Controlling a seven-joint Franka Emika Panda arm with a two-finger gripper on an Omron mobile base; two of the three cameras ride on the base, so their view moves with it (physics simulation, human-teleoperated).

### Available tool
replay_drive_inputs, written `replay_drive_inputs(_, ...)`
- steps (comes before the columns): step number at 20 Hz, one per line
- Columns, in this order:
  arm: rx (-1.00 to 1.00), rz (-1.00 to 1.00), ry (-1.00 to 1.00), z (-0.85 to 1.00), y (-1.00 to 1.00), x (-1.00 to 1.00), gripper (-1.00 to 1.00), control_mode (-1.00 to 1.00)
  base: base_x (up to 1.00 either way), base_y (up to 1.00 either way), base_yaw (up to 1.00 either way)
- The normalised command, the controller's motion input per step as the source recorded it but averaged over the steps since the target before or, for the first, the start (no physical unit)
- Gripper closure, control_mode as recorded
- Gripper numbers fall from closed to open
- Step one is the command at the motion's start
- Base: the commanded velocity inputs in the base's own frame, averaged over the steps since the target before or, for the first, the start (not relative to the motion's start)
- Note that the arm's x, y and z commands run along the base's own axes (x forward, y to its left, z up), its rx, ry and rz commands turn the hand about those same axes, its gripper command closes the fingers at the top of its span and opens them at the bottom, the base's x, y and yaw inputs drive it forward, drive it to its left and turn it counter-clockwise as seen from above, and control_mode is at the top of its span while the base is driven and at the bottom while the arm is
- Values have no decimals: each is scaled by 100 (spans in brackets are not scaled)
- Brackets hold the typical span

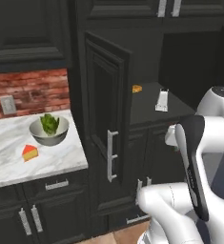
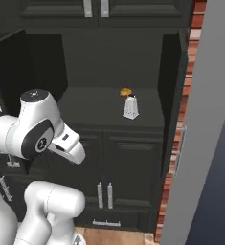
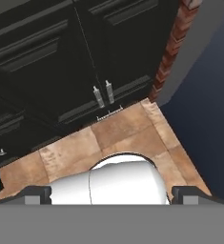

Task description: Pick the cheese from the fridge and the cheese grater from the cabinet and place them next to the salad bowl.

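My fingers [image 3: 111, 195] are spread wide and hold nothing. They point down at the brown floor [image 3: 127, 131], low in front of the black doors [image 3: 104, 57].

The grater [image 2: 130, 107] is what I want next, I think. It stands up tall on the dark shelf of the open cabinet [image 2: 109, 107], so its long side runs up and down. It is well above my fingers and far from them. From my elbow [image 2: 35, 127] in the right base view, the grater sits at about 3 o'clock. I must lift my hand up and turn it to face the shelf before I can pinch the grater.

A small orange lump [image 2: 125, 92] lies just behind the grater, at its 11 o'clock. That lump is not my cheese, so I should not bump it.

The cabinet door [image 1: 106, 119] hangs open on the left side of the shelf.

The cheese [image 1: 29, 152] is already out on the white counter [image 1: 8, 143]. It lies near the bowl [image 1: 49, 132], at the bowl's 7 o'clock, not touching it. The bowl holds green leaves [image 1: 49, 123].

So I think half the job is done. The grater goes beside the bowl too.
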Motion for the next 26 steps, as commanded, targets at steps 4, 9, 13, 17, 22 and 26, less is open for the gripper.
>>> replay_drive_inputs(4,0,0,0,0,0,0,-100,100,24,-16,40)
replay_drive_inputs(9,0,0,0,0,0,0,-100,100,22,-61,17)
replay_drive_inputs(13,0,0,0,0,0,0,-100,100,23,-48,0)
replay_drive_inputs(17,0,0,0,0,0,0,-100,100,36,-19,1)
replay_drive_inputs(22,0,0,0,0,0,0,-100,100,52,-1,2)
replay_drive_inputs(26,0,0,0,0,0,0,-100,100,51,0,0)
